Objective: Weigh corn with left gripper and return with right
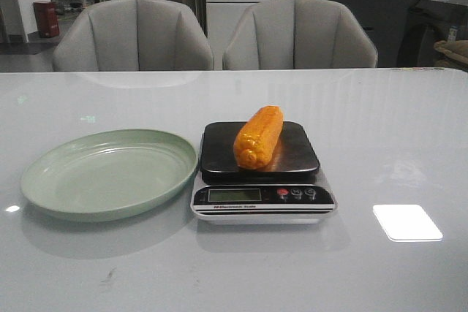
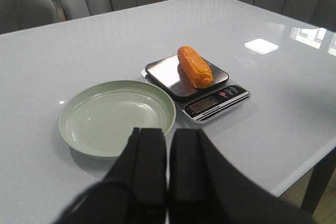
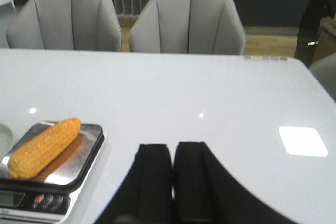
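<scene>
On the scale, the corn looks rigid, light and roll-prone; grasp mid-cob across its width. Left gripper is closed, right gripper partly open; both are empty.

We made out only one faint line of print on the scale, below its display, seemingly "Electronic Scale"; the display's digits and the button marks were unreadable.

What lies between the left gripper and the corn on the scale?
In the left wrist view, the empty green plate lies between the left gripper and the corn, which rests on the scale beyond the plate's rim.
</scene>
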{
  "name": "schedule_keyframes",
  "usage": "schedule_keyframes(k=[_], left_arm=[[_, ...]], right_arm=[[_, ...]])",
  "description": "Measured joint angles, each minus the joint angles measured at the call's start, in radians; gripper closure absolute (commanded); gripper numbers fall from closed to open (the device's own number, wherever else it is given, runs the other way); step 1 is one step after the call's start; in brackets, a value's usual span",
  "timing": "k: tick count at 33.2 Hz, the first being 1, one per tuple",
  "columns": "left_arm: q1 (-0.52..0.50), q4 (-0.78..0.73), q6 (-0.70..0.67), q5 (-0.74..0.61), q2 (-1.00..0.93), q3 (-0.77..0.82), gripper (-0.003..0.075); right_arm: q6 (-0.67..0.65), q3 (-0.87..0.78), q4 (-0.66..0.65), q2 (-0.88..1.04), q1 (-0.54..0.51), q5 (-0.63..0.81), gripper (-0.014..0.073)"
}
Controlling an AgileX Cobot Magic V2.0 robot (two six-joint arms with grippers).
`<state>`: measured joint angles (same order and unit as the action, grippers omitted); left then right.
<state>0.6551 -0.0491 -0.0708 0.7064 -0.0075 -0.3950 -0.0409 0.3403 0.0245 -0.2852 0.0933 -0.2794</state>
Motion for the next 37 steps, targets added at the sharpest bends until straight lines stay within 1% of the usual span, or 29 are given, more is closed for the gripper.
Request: schedule_keyframes(k=[4, 6, 8, 9, 12, 13, 14, 16, 21, 27, 31, 37], left_arm=[[0.000, 0.000, 0.000, 0.000, 0.000, 0.000, 0.0606], [0.000, 0.000, 0.000, 0.000, 0.000, 0.000, 0.0606], [0.000, 0.000, 0.000, 0.000, 0.000, 0.000, 0.0606], [0.000, 0.000, 0.000, 0.000, 0.000, 0.000, 0.0606], [0.000, 0.000, 0.000, 0.000, 0.000, 0.000, 0.0606], [0.000, 0.000, 0.000, 0.000, 0.000, 0.000, 0.0606], [0.000, 0.000, 0.000, 0.000, 0.000, 0.000, 0.0606], [0.000, 0.000, 0.000, 0.000, 0.000, 0.000, 0.0606], [0.000, 0.000, 0.000, 0.000, 0.000, 0.000, 0.0606], [0.000, 0.000, 0.000, 0.000, 0.000, 0.000, 0.0606], [0.000, 0.000, 0.000, 0.000, 0.000, 0.000, 0.0606], [0.000, 0.000, 0.000, 0.000, 0.000, 0.000, 0.0606]], right_arm=[[0.000, 0.000, 0.000, -0.003, 0.000, -0.031, 0.0424], [0.000, 0.000, 0.000, -0.003, 0.000, -0.035, 0.0395], [0.000, 0.000, 0.000, -0.003, 0.000, -0.038, 0.0314], [0.000, 0.000, 0.000, -0.003, 0.000, -0.041, 0.0261], [0.000, 0.000, 0.000, -0.011, 0.000, -0.050, 0.0056], [0.000, 0.000, 0.000, -0.017, 0.003, -0.050, 0.0005], [0.000, 0.000, 0.000, -0.022, 0.008, -0.052, -0.0024], [0.000, 0.001, 0.000, -0.043, 0.028, -0.054, -0.0007], [0.000, 0.035, 0.000, -0.119, 0.097, -0.062, -0.0007], [0.000, 0.132, 0.041, -0.268, 0.208, -0.063, -0.0001], [0.000, 0.216, 0.097, -0.404, 0.291, -0.085, -0.0001], [0.000, 0.384, 0.158, -0.664, 0.388, -0.177, -0.0001]])
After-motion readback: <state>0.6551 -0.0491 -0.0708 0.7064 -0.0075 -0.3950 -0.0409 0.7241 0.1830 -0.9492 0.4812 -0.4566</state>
